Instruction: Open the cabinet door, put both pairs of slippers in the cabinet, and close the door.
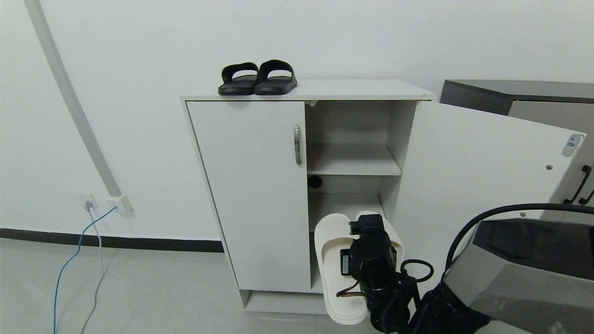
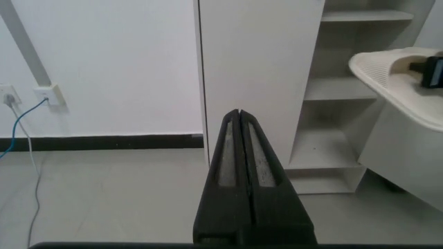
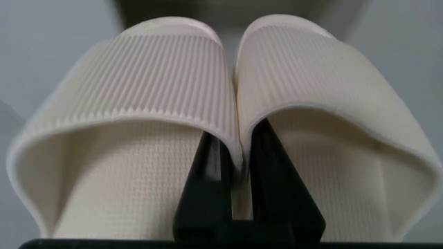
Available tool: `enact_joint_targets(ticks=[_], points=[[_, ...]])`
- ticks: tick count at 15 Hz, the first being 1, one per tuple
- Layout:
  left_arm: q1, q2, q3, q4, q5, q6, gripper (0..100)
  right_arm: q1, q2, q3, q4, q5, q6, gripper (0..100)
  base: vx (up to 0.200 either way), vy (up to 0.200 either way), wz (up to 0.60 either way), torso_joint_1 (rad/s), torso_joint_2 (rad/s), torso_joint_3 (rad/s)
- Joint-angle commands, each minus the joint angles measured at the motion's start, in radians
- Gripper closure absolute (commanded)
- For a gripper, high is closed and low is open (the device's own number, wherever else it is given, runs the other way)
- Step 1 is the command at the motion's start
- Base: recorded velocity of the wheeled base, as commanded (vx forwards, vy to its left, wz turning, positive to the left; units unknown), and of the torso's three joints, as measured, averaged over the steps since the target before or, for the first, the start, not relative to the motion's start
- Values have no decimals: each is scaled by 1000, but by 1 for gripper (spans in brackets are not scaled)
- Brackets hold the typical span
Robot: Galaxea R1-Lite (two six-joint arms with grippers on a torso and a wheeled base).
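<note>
Wall socket (image 1: 121, 203), blue cable (image 1: 80, 239) trailing to floor, grey cabinet (image 1: 473, 97) at right

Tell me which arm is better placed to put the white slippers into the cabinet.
Right. The right gripper is shut on the white slippers, directly before the open side of the cabinet. The left gripper is shut, empty and off to the side.

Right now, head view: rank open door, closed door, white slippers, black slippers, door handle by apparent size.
1. open door and closed door: about alike; the open one swings nearer the camera, so unranked.
2. white slippers, nearer the camera than the black pair.
3. black slippers.
4. door handle.
</note>
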Motion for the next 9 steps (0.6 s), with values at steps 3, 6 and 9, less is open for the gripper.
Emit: enact_joint_targets(ticks=[3, 6, 9], points=[[0, 2, 0, 0, 0, 0, 100, -24, 70, -50, 0, 16, -1, 100, 0, 0, 0, 0, 0, 0], [0, 3, 0, 0, 0, 0, 100, -24, 81, -56, -1, 16, -1, 100, 0, 0, 0, 0, 0, 0], [0, 3, 0, 0, 0, 0, 100, -24, 101, -75, -1, 16, -1, 100, 0, 0, 0, 0, 0, 0]])
